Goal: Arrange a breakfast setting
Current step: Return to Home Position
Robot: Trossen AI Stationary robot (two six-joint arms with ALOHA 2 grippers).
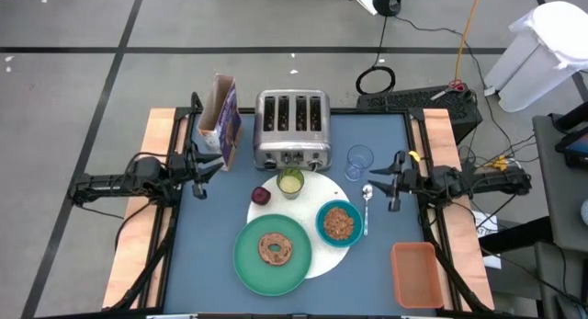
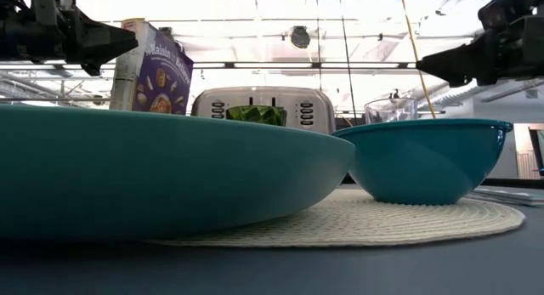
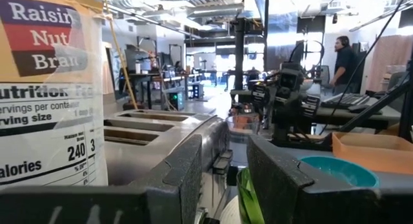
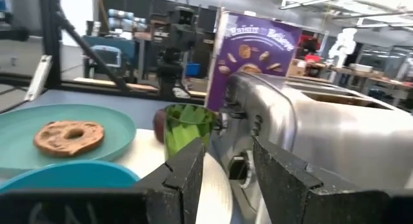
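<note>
On the white round placemat [image 1: 317, 192], toward its near left, one green plate [image 1: 243, 256] with a single brown ring pastry [image 1: 276, 249] lying flat at its middle. Toward the placemat's right, one smaller teal bowl [image 1: 322, 218] holding a brown, crumbly filling. At the far edge of the placemat, just in front of the silver four-slot toaster [image 1: 292, 129], one yellow-green cup [image 1: 290, 183], upright (contents not to be made out). Just left of the cup, one dark red fruit [image 1: 262, 196], near the plate's far rim. Off the placemat, on the blue table [image 1: 211, 227] to the right of the toaster, one clear glass [image 1: 359, 162], upright. Just right of the bowl, one metal spoon [image 1: 367, 209], long axis running from far to near, bowl end toward the glass, handle toward the near edge. Left of the toaster, one purple cereal box [image 1: 223, 121], standing. At the near right corner, one orange tub [image 1: 413, 273]. Left gripper [image 1: 217, 165] above the table beside the cereal box, fingers parted with a clear gap, nothing between them. Right gripper [image 1: 375, 178] just right of the spoon's bowl end, fingers likewise spread, gripping nothing.
</note>
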